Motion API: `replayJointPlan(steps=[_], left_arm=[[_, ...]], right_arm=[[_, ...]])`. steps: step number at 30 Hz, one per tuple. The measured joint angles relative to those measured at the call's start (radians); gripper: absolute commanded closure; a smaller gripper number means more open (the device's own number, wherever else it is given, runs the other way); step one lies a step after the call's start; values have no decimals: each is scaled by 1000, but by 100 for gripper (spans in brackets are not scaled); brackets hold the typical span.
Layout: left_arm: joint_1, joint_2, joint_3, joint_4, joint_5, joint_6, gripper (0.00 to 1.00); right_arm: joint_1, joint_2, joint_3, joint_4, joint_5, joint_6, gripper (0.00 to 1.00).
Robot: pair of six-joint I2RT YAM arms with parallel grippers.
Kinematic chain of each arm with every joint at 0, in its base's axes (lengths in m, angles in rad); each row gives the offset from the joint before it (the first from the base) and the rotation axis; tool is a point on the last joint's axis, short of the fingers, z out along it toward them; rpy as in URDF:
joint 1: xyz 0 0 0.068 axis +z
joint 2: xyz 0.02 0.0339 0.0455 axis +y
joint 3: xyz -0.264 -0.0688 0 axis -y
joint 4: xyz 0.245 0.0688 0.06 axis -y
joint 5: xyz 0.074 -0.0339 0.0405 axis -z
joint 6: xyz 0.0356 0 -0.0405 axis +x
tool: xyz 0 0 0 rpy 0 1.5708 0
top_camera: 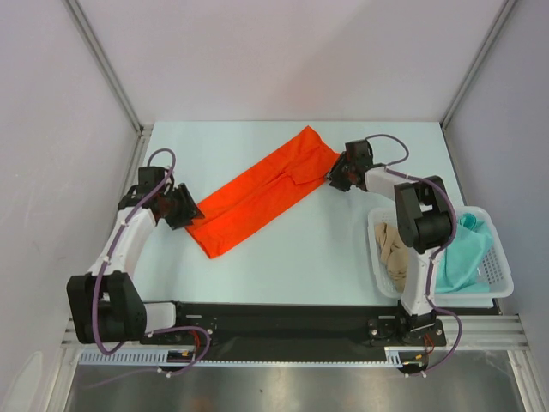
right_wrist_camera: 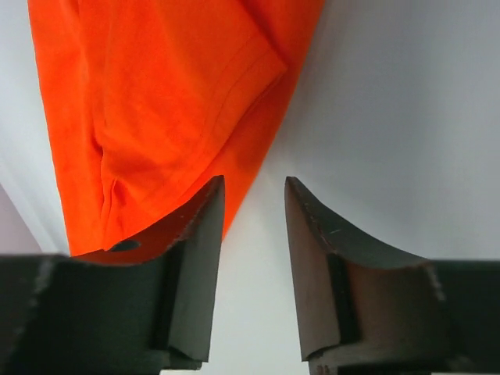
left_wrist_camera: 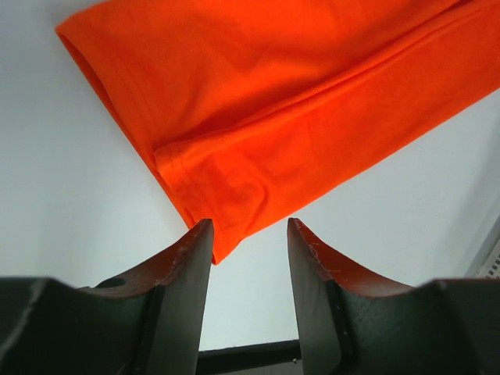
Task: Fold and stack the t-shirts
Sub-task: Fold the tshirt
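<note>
The orange-red t-shirt (top_camera: pixel 262 190) lies flat on the table as a long folded strip, running diagonally from near left to far right. My left gripper (top_camera: pixel 194 215) sits at its near-left end. In the left wrist view the left gripper (left_wrist_camera: pixel 248 223) is open, the shirt's corner (left_wrist_camera: pixel 223 242) just off the left fingertip and nothing between the jaws. My right gripper (top_camera: pixel 332 178) is at the strip's far-right end. In the right wrist view the right gripper (right_wrist_camera: pixel 254 181) is open over bare table, with the orange-red t-shirt (right_wrist_camera: pixel 156 101) beside its left finger. The beige t-shirt (top_camera: pixel 395 251) and teal t-shirt (top_camera: pixel 463 253) lie crumpled in the basket.
A white mesh basket (top_camera: pixel 502 273) stands at the table's right edge beside the right arm's base. Grey walls and metal posts (top_camera: pixel 107 69) close in the back and both sides. The black base rail (top_camera: pixel 283 319) runs along the near edge.
</note>
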Motion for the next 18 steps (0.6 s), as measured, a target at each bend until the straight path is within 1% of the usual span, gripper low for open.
replayJointPlan(steps=[2, 5, 6, 9, 12, 13, 14, 15, 17, 18], left_arm=[[-1, -42, -39, 0, 10, 0, 52], [-1, -83, -72, 0, 18, -1, 52], [-1, -89, -77, 1, 24, -1, 53], [-1, -90, -80, 1, 36, 0, 53], [-1, -86, -79, 0, 40, 2, 54], [-1, -78, -73, -4, 40, 3, 55], [-1, -66, -63, -7, 39, 3, 57], [-1, -56, -55, -7, 38, 3, 59], [-1, -31, -27, -12, 29, 6, 62], [-1, -24, -19, -12, 24, 8, 62]], right_arm=[[-4, 31, -4, 50, 1, 20, 60], [-14, 59, -4, 110, 1, 40, 55], [-19, 68, 0, 120, 1, 48, 53], [-31, 100, 32, 151, 3, 72, 51], [-43, 138, 81, 162, 8, 90, 52], [-47, 154, 103, 162, 9, 93, 55], [-50, 169, 122, 163, 10, 96, 60], [-55, 190, 148, 161, 10, 97, 77], [-65, 241, 215, 153, 10, 95, 83], [-70, 267, 247, 151, 8, 100, 85]])
